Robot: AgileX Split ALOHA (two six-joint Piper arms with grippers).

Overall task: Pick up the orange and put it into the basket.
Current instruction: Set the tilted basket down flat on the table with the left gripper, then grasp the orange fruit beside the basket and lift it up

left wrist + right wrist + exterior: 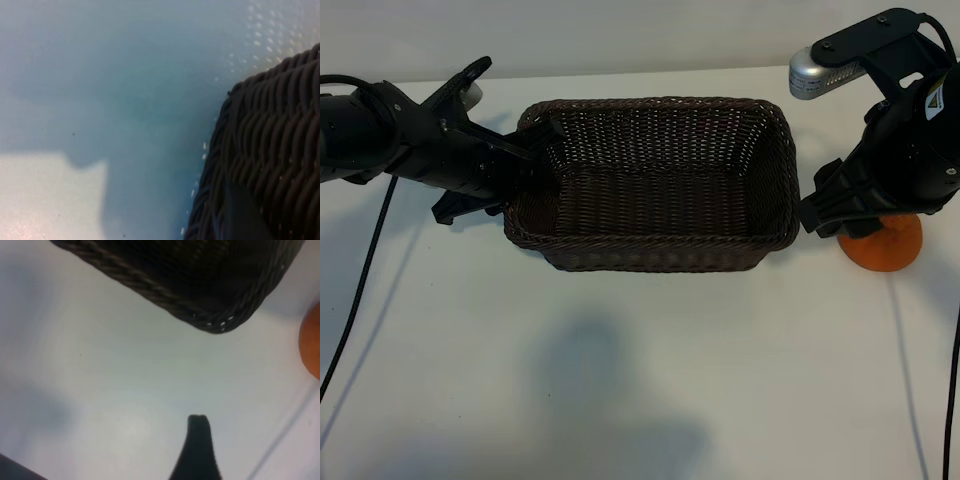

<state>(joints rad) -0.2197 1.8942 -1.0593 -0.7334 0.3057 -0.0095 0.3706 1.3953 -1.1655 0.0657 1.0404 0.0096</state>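
The basket rim was gripped by the left gripper, apparently for steadying. The right gripper stood wide-fingered, empty, beside the orange on the bench.

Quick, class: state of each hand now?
Left hand: closed on the basket rim.
Right hand: open, holding nothing, beside the orange.

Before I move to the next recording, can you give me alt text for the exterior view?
An empty wicker basket sits mid-table between two black arms. The left end effector is at the basket's left rim, while the right end effector hangs open beside its right end, partly covering the orange on the table.
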